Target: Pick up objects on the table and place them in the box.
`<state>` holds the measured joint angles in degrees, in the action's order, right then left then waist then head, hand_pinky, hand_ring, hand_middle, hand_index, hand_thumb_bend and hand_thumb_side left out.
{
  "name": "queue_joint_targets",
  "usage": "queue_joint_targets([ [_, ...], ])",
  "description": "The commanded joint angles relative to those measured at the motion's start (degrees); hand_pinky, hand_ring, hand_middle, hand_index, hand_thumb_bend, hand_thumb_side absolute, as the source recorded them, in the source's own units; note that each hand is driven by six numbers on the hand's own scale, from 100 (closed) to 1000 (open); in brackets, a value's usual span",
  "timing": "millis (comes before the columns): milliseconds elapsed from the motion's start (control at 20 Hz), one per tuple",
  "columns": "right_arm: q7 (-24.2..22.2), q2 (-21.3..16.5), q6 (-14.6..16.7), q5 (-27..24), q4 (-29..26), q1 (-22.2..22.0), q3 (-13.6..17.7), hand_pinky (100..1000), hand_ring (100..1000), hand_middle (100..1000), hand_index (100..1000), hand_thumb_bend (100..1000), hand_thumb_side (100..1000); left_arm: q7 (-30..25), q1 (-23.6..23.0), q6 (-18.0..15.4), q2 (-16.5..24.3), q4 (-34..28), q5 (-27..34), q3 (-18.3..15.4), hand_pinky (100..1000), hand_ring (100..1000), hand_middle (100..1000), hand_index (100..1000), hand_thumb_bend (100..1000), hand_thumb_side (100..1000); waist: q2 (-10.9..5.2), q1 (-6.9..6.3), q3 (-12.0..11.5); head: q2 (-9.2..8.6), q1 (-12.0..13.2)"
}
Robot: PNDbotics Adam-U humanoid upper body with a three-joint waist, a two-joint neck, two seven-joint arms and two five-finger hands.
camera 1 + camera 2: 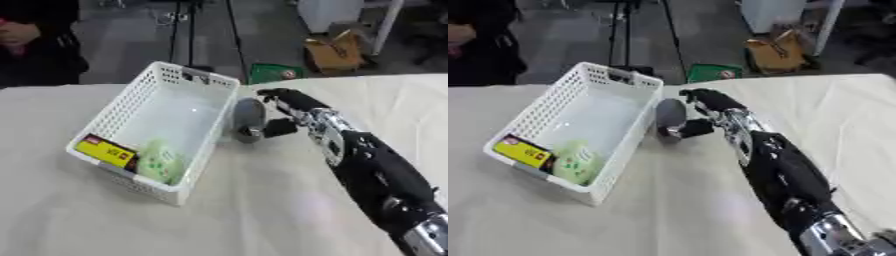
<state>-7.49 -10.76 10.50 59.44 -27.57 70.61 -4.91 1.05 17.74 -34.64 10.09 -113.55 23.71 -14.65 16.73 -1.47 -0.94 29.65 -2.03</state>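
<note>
Leftmost, on the cloth-covered table (262, 210): white lattice box (114, 107), lying askew, holding a yellow packet (104, 150) and a pale green packet (160, 161) at its near end, side by side. Just right of the box's right wall: grey rounded object (249, 115), upright on the table. Right hand (284, 102), black, reaching in from the lower right, fingers and thumb open beside the grey object. Left hand: unseen.
</note>
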Motion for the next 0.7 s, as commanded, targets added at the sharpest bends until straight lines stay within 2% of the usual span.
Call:
queue_joint_targets([
  [50,-0.65,-0.07,-1.36,-1.72,0.44,1.60,0.80,978,1000,802,1000,710,792,-0.30,0.61,-0.06,0.45,-1.04,0.20,-0.04,675,619,718,708,100,615,-0.88,-0.10,-0.21,-0.65,-0.13],
  [700,-1.29,0.37,-2.46,-3.47,0.88,1.69,1.09,978,1000,768,982,689,794,-0.43,0.63,0.05,0.40,-1.04,0.12,-0.01,675,620,719,708,100,615,-0.85,-0.09,-0.17,-0.89,-0.06],
])
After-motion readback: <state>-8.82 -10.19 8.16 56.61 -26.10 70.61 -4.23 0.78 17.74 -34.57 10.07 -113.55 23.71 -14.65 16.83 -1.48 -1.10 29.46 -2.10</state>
